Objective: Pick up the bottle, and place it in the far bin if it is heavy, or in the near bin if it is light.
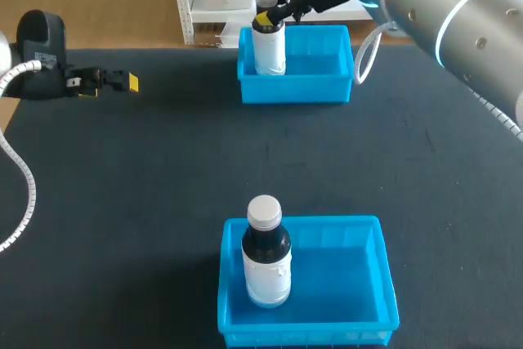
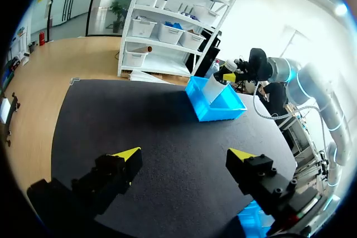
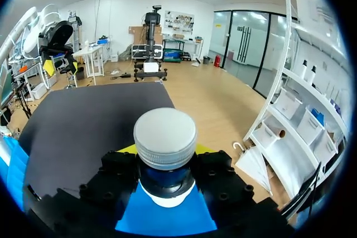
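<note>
Plastic bottle (image 1: 270, 55), upper centre, in far bin (image 1: 331, 91): rigid, slick, probably heavy; right gripper (image 1: 263, 20) clamps its neck; left gripper (image 2: 187, 155) spread, empty.

Two silver-grey and black arms, tools tipped in yellow.
The right arm (image 1: 441, 14) is showing a smooth silver-grey casing dotted with small dark screws, a pale-blue ring glowing around one joint, a black wrist section, and a white cable looping beside it. The left arm (image 1: 37, 46) is ending in a rounded black housing, a ribbed white hose trailing alongside. The left tool (image 2: 187, 154) and right tool (image 3: 165, 150) are wearing blocky black fingers with bright yellow tips.
</note>
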You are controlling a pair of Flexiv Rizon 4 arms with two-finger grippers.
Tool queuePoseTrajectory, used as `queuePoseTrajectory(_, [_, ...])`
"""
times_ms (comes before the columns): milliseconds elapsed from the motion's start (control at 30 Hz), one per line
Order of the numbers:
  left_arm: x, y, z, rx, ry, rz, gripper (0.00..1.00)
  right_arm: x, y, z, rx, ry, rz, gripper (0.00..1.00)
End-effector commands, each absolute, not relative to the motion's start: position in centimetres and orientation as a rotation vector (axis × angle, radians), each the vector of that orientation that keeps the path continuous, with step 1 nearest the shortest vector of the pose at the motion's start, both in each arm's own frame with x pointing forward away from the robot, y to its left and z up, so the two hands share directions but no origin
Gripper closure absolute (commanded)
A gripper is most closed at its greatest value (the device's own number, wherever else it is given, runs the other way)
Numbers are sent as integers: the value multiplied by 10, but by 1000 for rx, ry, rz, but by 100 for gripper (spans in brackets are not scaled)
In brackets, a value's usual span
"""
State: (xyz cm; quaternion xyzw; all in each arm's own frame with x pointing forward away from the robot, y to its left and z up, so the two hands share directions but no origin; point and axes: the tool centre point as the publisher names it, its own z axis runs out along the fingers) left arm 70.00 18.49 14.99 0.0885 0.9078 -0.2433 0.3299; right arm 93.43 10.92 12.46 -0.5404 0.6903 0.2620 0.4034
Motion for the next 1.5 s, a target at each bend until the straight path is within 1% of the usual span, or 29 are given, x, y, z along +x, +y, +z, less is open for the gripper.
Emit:
queuePoseTrajectory(33, [700,185,150,231,2374,-636,0,955,112,123,-1593,1695,1004,100])
queuePoseTrajectory(200, [700,185,150,231,2374,-636,0,956,111,120,-1575,1703,1024,100])
queuePoseTrajectory(233, [700,185,150,231,2374,-636,0,956,111,119,-1573,1707,1027,92])
queuePoseTrajectory(267, [700,185,150,231,2374,-636,0,956,111,118,-1571,1711,1028,69])
queuePoseTrajectory(300, [700,185,150,231,2374,-636,0,956,111,118,-1569,1715,1029,56])
queuePoseTrajectory(333, [700,185,150,231,2374,-636,0,956,110,118,-1568,1718,1031,19])
queuePoseTrajectory(367, [700,185,150,231,2374,-636,0,956,109,117,-1563,1725,1033,0])
queuePoseTrajectory(533, [700,185,150,231,2374,-636,0,954,101,118,-1548,1744,1033,0])
queuePoseTrajectory(700, [700,185,150,231,2374,-636,0,946,78,121,-1509,1802,1002,0])
queuePoseTrajectory(1000, [700,185,150,231,2374,-636,0,917,6,145,-1360,1902,889,0])
queuePoseTrajectory(1267, [700,185,150,231,2374,-636,0,875,-61,176,-1180,1960,766,0])
queuePoseTrajectory(1500, [700,185,150,231,2374,-636,0,834,-92,194,-1073,1990,637,0])
